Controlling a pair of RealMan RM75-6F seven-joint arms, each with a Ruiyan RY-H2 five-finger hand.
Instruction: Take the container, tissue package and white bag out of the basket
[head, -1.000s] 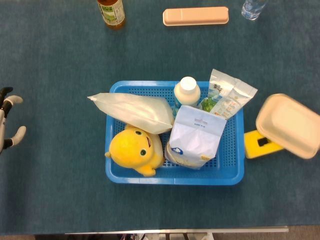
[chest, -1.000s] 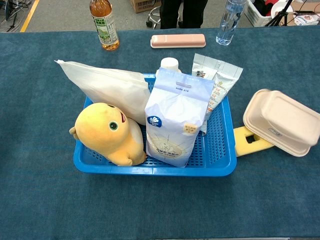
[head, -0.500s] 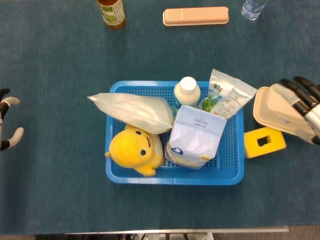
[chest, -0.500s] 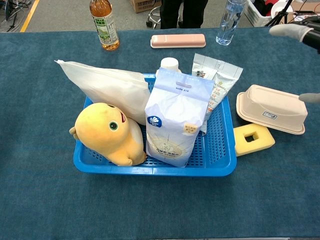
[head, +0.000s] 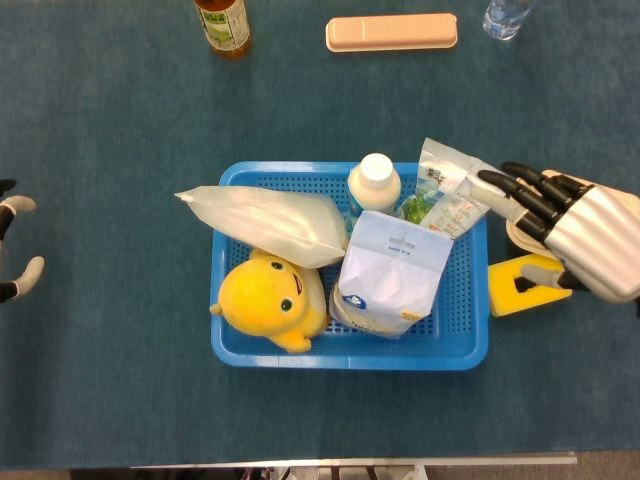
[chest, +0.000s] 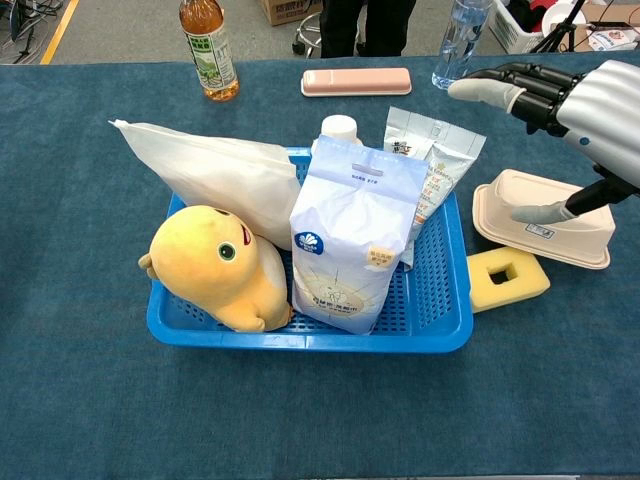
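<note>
Head view had the right robot hand (head: 570, 225) hanging over the bench (head: 120, 120) just past the right edge of the blue basket (head: 350, 352), fingers stretched out and apart toward the basket, nothing in its grasp. From the chest camera the same robot hand (chest: 560, 110) sat up in the air with the dark fingers (chest: 515, 85) pointing left and the thumb angled down over the container (chest: 545, 220). That beige clamshell container was already out of the basket, resting on the bench to its right, right next to a yellow foam block (chest: 508, 278); it carried a small label, too tiny to read. The left robot hand (head: 15, 250) only poked in at the far left edge of the head view, well away from everything, and I couldn't tell if it was open or closed. Tissue package (chest: 350, 235) stood upright in the basket, white and pale blue with a round blue logo, print not legible. White bag (chest: 215, 180) leaned over the basket's left rim, above a yellow plush toy (chest: 215, 265). Behind the tissues were a white-capped bottle (head: 375, 180) and some snack packets (chest: 430, 160) with unreadable print. A green-labelled tea bottle (chest: 208, 50), a pink case (chest: 357, 81) and a clear water bottle (chest: 460, 40) sat at the far side.
</note>
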